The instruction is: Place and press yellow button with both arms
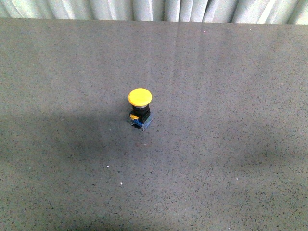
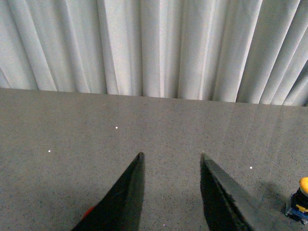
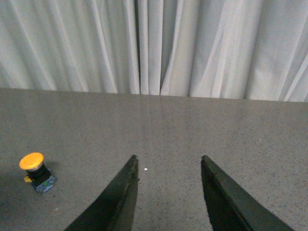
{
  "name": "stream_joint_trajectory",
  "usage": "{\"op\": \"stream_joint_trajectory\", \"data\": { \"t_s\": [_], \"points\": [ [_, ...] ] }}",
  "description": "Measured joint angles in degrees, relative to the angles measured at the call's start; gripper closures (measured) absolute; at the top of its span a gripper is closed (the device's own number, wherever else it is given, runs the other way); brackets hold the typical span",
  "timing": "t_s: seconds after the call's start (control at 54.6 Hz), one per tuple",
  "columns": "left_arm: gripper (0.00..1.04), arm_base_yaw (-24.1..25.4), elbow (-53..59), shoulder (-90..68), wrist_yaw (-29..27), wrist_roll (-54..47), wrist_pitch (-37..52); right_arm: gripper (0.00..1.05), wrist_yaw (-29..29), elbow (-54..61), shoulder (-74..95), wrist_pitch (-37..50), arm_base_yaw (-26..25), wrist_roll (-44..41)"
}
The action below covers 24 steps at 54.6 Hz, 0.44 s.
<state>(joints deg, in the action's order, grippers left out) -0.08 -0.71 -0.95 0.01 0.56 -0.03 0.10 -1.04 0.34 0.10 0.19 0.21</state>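
Observation:
The yellow button (image 1: pixel 140 109) stands upright near the middle of the grey table, yellow domed cap on a black neck over a clear bluish base with a small yellow tab. Neither arm shows in the front view. My left gripper (image 2: pixel 171 156) is open and empty above the table; the button (image 2: pixel 300 199) is cut off at the edge of that view, well clear of the fingers. My right gripper (image 3: pixel 168 157) is open and empty; the button (image 3: pixel 35 170) stands apart from it on the other side.
The grey speckled table (image 1: pixel 231 159) runs back to a white pleated curtain (image 1: pixel 154 9) along its far edge. The curtain also fills the background of the left wrist view (image 2: pixel 159 45) and the right wrist view (image 3: pixel 159 45). Soft shadows lie on the table's near part.

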Motion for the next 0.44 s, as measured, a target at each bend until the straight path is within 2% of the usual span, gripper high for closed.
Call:
{"op": "stream_joint_trajectory", "data": {
  "t_s": [0.165,0.201,0.238,0.275,0.439],
  "points": [
    [0.24,0.0,0.0,0.0,0.0,0.0,0.0,0.27,0.0,0.0,0.0,0.0,0.0,0.0],
    [0.18,0.0,0.0,0.0,0.0,0.0,0.0,0.23,0.0,0.0,0.0,0.0,0.0,0.0],
    [0.1,0.0,0.0,0.0,0.0,0.0,0.0,0.13,0.0,0.0,0.0,0.0,0.0,0.0],
    [0.08,0.0,0.0,0.0,0.0,-0.1,0.0,0.08,0.0,0.0,0.0,0.0,0.0,0.0],
    [0.09,0.0,0.0,0.0,0.0,-0.1,0.0,0.09,0.0,0.0,0.0,0.0,0.0,0.0]
  ]
}}
